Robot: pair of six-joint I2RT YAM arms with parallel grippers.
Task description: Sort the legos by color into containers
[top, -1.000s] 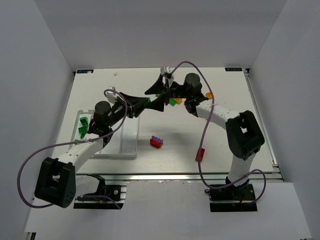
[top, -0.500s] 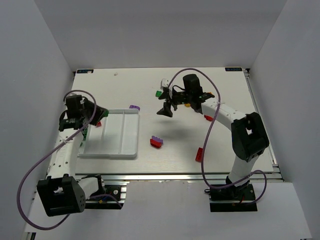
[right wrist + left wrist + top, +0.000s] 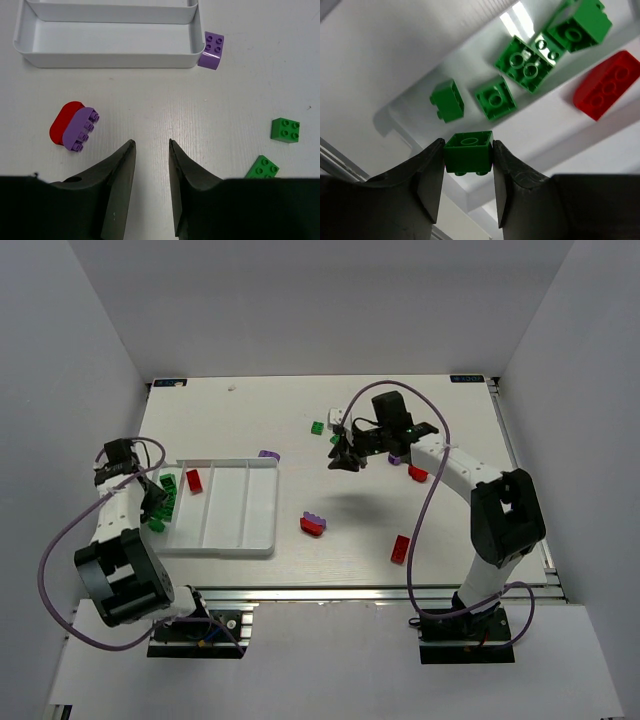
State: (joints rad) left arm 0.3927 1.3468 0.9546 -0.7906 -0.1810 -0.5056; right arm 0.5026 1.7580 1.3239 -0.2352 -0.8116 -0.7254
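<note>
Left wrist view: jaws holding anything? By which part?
The left jaws pinch a green lego across two opposite side walls. The right jaws hold nothing.

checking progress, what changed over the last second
Left gripper, holding a green brick, swung from mid-table back over the left end of the tray, above the other greens. Right gripper narrowed, empty, and drew back slightly. The tray and loose red brick stayed put.

Bright, even light comes from above. Soft grey shadows lie on the white table (image 3: 350, 538). One green brick (image 3: 526, 65) shines with glare.
</note>
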